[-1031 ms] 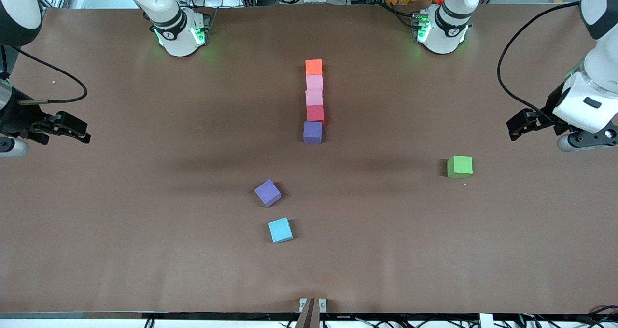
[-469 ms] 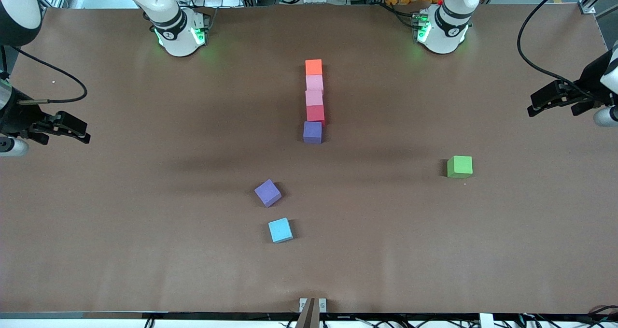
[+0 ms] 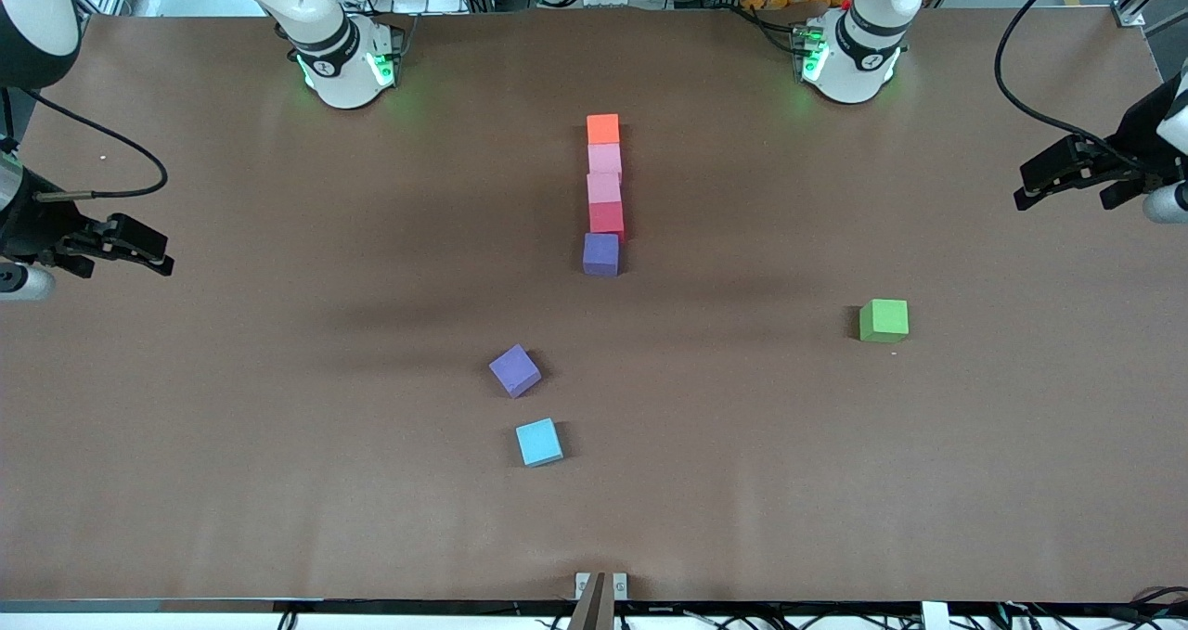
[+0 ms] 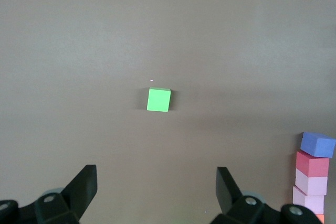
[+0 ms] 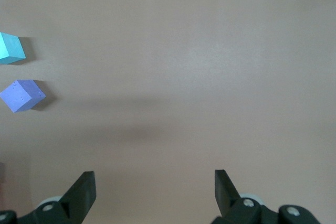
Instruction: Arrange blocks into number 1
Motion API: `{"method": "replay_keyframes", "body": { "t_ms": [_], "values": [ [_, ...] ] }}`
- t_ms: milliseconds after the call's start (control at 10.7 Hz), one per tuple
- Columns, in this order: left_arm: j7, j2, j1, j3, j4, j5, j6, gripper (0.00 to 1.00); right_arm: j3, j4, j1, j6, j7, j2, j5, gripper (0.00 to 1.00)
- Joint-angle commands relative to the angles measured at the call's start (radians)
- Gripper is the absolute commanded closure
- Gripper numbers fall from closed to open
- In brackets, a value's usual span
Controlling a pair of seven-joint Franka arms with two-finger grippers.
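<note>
Hovering empty with fingers spread: left gripper (image 3: 1028, 187) nearest green block (image 3: 884, 320); right gripper (image 3: 160, 254) waiting, likewise released.

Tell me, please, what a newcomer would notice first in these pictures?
A straight line of five blocks in the middle of the table. Three loose blocks lie apart: the purple block and light blue block nearer the camera, the green block toward the left arm's end.
</note>
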Motion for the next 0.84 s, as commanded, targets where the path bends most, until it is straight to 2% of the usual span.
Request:
{"method": "replay_keyframes", "body": {
  "t_ms": [0, 188, 750],
  "values": [
    [0.004, -0.014, -0.044, 0.007, 0.005, 0.011, -0.021, 0.00, 0.012, 0.023, -0.016, -0.017, -0.010, 0.007, -0.011, 0.00],
    [0.001, -0.014, -0.077, 0.004, 0.005, 0.065, -0.019, 0.00, 0.012, 0.023, -0.018, -0.017, -0.010, 0.007, -0.011, 0.00],
    [0.000, -0.042, -0.072, 0.027, 0.005, 0.060, -0.019, 0.00, 0.012, 0.023, -0.016, -0.017, -0.010, 0.007, -0.011, 0.00]
  ]
}}
